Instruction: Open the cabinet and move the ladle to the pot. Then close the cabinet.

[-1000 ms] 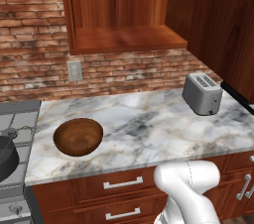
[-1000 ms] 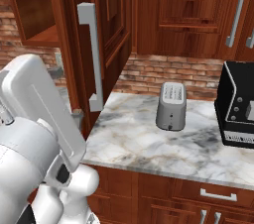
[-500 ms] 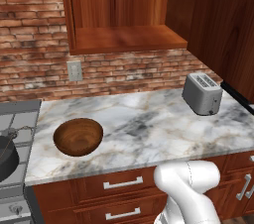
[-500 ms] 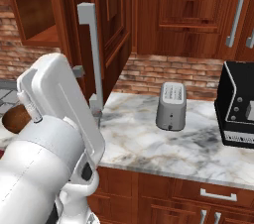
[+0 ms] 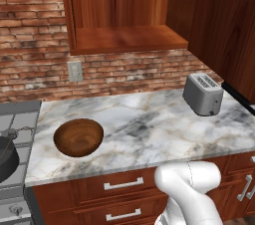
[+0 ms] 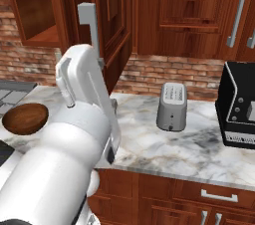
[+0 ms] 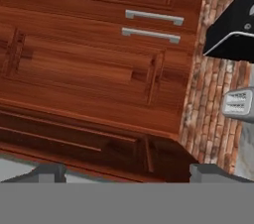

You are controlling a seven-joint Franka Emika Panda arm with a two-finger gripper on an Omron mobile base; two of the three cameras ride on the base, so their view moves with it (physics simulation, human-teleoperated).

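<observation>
The cabinet [image 5: 124, 15] on the brick wall stands open, its shelf bare, and its door [image 6: 114, 25] is swung out with the long silver handle [image 6: 89, 30] facing me. The ladle is out of view. At the far left the dark pot [image 5: 5, 162] sits on the stove. In the hand view my gripper [image 7: 129, 174] is open with nothing between its fingertips [image 7: 49, 173]. It looks at closed wooden cabinet doors with two silver handles [image 7: 154, 17]. My white arm [image 6: 84, 94] rises in front of the open door.
A brown wooden bowl [image 5: 78, 137] rests on the marble counter [image 5: 149, 124] near the stove. A silver toaster [image 5: 202, 93] stands at the counter's right, and a black appliance [image 6: 239, 107] beyond it. Drawers with short handles [image 5: 123, 184] run below the counter edge.
In the right base view my arm has swung up and to the right, now standing in front of the open door's handle. Nothing on the counter has moved. The gripper stays open.
</observation>
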